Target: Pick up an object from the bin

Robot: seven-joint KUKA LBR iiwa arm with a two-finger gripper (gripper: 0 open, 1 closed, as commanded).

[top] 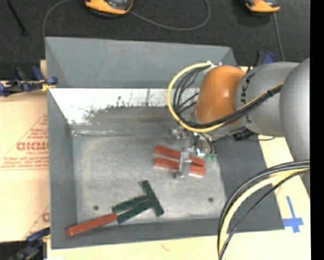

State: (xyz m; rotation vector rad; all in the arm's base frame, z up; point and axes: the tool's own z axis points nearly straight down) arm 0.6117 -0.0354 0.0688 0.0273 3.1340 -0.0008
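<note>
two things lie in the grey bin (59, 172). one is a red thing (164, 157) that looks like two short red bars lying side by side. it sits near the middle of the bin, a bit toward the bin wall that the arm comes in over. the other is a hand tool (121, 210) with a red handle and a dark green head shaped like a t. it lies flat along the bin's front wall, and nothing is near it.

the gripper (184, 164) is low in the bin, right on top of the red bars. red shows on both sides of it, so it looks like it is touching them or very close. the arm's round orange cover (218, 93) hangs over the back part of the bin, above the gripper.

i cannot tell if the gripper is spread apart or pressed together, because its metal parts and the red bars run into each other. so i cannot say it has hold of anything.

how far along? i think the first part is done: the arm has picked a spot and got down to it. the red bars look like they lie flat on the bin floor, not up in the air. so the big parts are left: getting a good hold on the bars and lifting them up out of the bin. the tool looks untouched.
</note>
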